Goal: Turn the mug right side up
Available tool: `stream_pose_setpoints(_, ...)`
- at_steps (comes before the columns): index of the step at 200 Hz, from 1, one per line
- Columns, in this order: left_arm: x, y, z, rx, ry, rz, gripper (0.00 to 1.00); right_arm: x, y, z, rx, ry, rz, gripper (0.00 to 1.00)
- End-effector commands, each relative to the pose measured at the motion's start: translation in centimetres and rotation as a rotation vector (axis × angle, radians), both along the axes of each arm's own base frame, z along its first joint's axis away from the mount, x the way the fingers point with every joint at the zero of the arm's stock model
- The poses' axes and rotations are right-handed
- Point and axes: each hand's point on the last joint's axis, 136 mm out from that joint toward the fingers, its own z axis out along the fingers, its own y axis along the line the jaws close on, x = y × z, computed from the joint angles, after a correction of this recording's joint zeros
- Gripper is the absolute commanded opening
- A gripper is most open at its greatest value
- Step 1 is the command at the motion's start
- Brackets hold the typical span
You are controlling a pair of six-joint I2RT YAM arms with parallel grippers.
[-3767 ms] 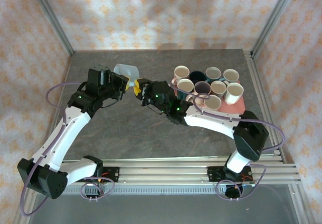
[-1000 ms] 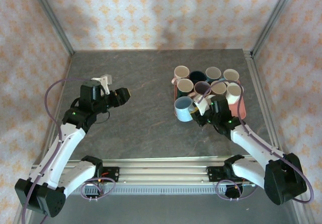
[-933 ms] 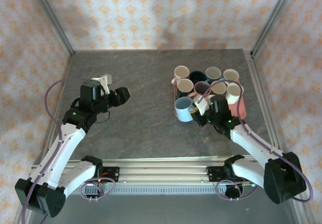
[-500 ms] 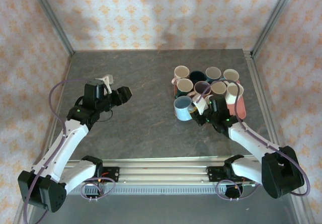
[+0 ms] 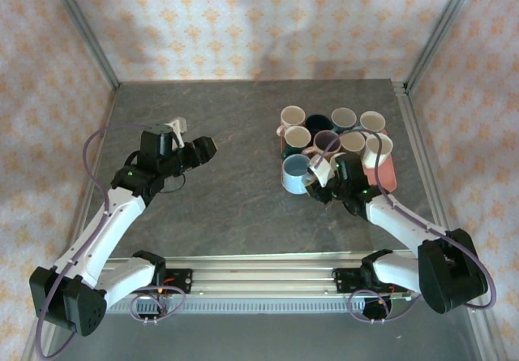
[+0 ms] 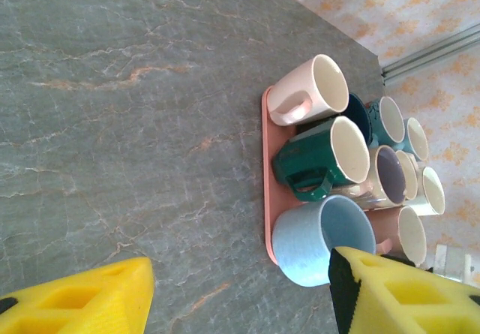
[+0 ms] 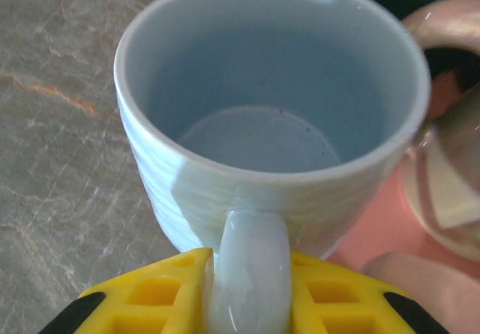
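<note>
The light blue mug (image 5: 294,172) stands upright with its mouth up at the front left corner of the pink tray (image 5: 388,177). My right gripper (image 5: 319,179) is just to the right of it. In the right wrist view the mug (image 7: 270,124) is empty, and its handle (image 7: 249,266) sits between my yellow fingers (image 7: 150,296) of the right gripper (image 7: 247,293), which touch it on both sides. My left gripper (image 5: 204,148) hangs open over the bare table to the left. From the left wrist view the mug (image 6: 322,240) appears beyond the open left gripper (image 6: 240,289).
Several other mugs stand upright on the tray (image 6: 267,176), among them a dark green one (image 6: 322,157) and a pink one (image 6: 307,90), packed close behind the blue mug. Grey marbled tabletop (image 5: 227,207) spreads between the arms. Metal frame posts border the table.
Earlier both grippers met at the mug mid-table. Now the mug stands on the tray with the right gripper at its handle. The left arm is still in about the same place.
</note>
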Motion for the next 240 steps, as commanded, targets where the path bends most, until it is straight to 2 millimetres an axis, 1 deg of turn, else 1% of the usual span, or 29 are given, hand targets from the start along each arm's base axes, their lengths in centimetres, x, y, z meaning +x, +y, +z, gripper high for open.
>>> stream_pose_setpoints(1,0.5,0.1,1.8,0.003,-0.052,0.015,0.64,-0.5,-0.2,-0.8,-0.022,0.037,0.002,0.28)
stream_pose_setpoints(20,0.4,0.2,1.7,0.007,-0.05,0.017,0.64,-0.5,-0.3,-0.6,-0.023,0.041,-0.002,0.3)
stream_pose_setpoints(37,0.2,0.2,1.8,0.01,-0.052,0.017,0.64,-0.4,-0.4,0.0,-0.027,0.031,-0.007,0.35)
stream_pose_setpoints(60,0.1,0.4,1.7,0.019,-0.052,0.02,0.64,-0.2,-0.4,1.8,-0.015,-0.015,-0.014,0.4)
stream_pose_setpoints(71,0.0,0.6,1.8,0.032,-0.057,0.02,0.64,-0.2,-0.5,2.9,-0.003,-0.042,-0.021,0.43)
stream_pose_setpoints(88,-0.1,0.9,1.9,0.069,-0.066,0.019,0.64,-0.3,-0.7,4.6,0.009,-0.076,-0.036,0.45)
stream_pose_setpoints(97,-0.2,1.3,2.2,0.096,-0.077,0.021,0.65,-0.4,-1.0,5.8,0.018,-0.1,-0.051,0.45)
stream_pose_setpoints(113,-0.3,2.1,2.6,0.17,-0.103,0.026,0.66,0.0,-1.7,9.0,0.061,-0.173,-0.124,0.47)
stream_pose_setpoints(114,-0.3,2.2,2.7,0.175,-0.104,0.025,0.66,0.1,-1.8,9.5,0.069,-0.185,-0.136,0.48)
stream_pose_setpoints(123,-0.3,2.7,2.9,0.218,-0.118,0.032,0.67,0.8,-2.4,11.8,0.115,-0.238,-0.215,0.54)
stream_pose_setpoints(139,0.0,4.1,3.0,0.312,-0.141,0.054,0.69,2.3,-4.5,15.8,0.179,-0.315,-0.403,0.69)
stream_pose_setpoints(143,0.0,4.5,3.0,0.339,-0.145,0.065,0.7,2.6,-5.0,16.6,0.183,-0.328,-0.437,0.71)
stream_pose_setpoints(151,0.2,5.6,2.9,0.389,-0.15,0.093,0.71,3.2,-5.6,18.0,0.188,-0.341,-0.484,0.74)
stream_pose_setpoints(162,0.6,7.0,2.5,0.464,-0.149,0.128,0.74,3.9,-6.5,19.3,0.199,-0.341,-0.537,0.77)
stream_pose_setpoints(165,0.6,7.5,2.5,0.485,-0.149,0.141,0.75,4.2,-6.7,19.5,0.207,-0.337,-0.552,0.8)
stream_pose_setpoints(170,0.8,8.3,2.3,0.519,-0.144,0.164,0.77,4.6,-7.2,20.0,0.222,-0.334,-0.577,0.96)
stream_pose_setpoints(173,0.8,8.7,2.1,0.539,-0.142,0.17,0.79,4.8,-7.4,20.1,0.232,-0.329,-0.588,1.0)
stream_pose_setpoints(180,1.0,9.8,1.8,0.586,-0.138,0.194,0.83,5.4,-8.3,20.4,0.256,-0.325,-0.621,1.0)
stream_pose_setpoints(185,1.1,10.4,1.6,0.612,-0.136,0.209,0.93,5.7,-8.9,20.6,0.277,-0.325,-0.645,1.0)
stream_pose_setpoints(188,1.2,10.8,1.4,0.629,-0.133,0.218,0.98,6.0,-9.4,20.6,0.288,-0.325,-0.662,1.0)
stream_pose_setpoints(190,1.3,11.2,1.4,0.641,-0.133,0.226,1.0,6.1,-9.8,20.6,0.294,-0.325,-0.674,1.0)
stream_pose_setpoints(204,1.4,13.4,0.9,0.713,-0.125,0.295,1.0,7.1,-12.7,20.0,0.312,-0.325,-0.779,1.0)
stream_pose_setpoints(224,1.3,16.4,-0.4,0.776,-0.105,0.381,1.0,7.7,-17.3,17.8,0.275,-0.305,-0.944,1.0)
stream_pose_setpoints(233,1.2,17.5,-1.2,0.821,-0.104,0.397,1.0,7.8,-18.7,16.9,0.265,-0.309,-0.994,1.0)
stream_pose_setpoints(240,1.1,18.2,-1.9,0.87,-0.104,0.406,1.0,7.8,-19.3,16.1,0.258,-0.314,-1.015,1.0)
